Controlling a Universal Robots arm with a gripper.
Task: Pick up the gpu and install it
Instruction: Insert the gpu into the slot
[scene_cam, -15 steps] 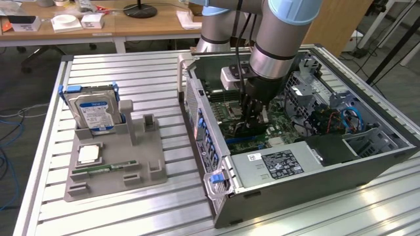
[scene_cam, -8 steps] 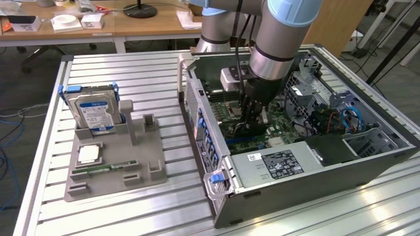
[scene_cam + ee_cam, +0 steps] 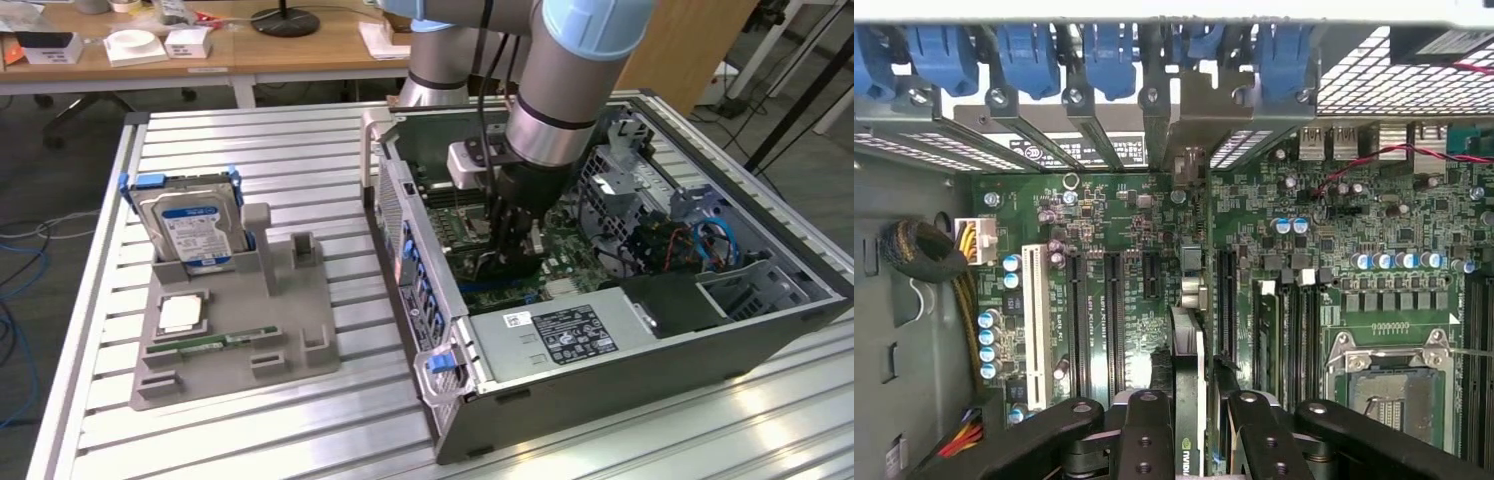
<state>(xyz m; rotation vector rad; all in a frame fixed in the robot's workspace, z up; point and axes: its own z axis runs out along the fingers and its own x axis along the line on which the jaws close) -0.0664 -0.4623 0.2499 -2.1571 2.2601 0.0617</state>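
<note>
Tool [image 3: 1192, 415] is down inside the open computer case [image 3: 747, 335], fingers [image 3: 1146, 440] part-closed w/ the gpu [image 3: 1191, 370] clamped between them. In the wrist view the gpu sits edge-on, dead centre between the two finger pairs, a thin dark card running away from the tool toward the rear slot brackets [image 3: 1094, 115]. Its silver end bracket [image 3: 1194, 120] stands upright in line w/ those brackets, under the row of blue clips [image 3: 1029, 55]. Card is over the motherboard [image 3: 1354, 220], between the black slots on either side of it; can't tell if its lower edge is seated in a slot or just above it.

Beside the card, on one side: long black slots and a white slot [image 3: 1035, 325], then a yellow wire bundle [image 3: 966, 300] at the case wall. Other side: memory slots and the CPU socket [image 3: 1389, 375], metal frame round it.

In the exterior view the arm [image 3: 567, 90] comes straight down into the middle of the case, tool [image 3: 514, 250] low over the board. Grey power supply w/ label [image 3: 561, 335] lies nearer the camera, drive cage w/ blue cables [image 3: 714, 240] on the exterior view's right.

Case lies on its side on the slatted metal bench [image 3: 267, 140]. Well apart, on the exterior view's left, a grey holder tray [image 3: 314, 300] carries a hard drive [image 3: 194, 230] standing upright, a CPU chip [image 3: 180, 312] lying flat and a narrow green memory stick [image 3: 214, 343].
</note>
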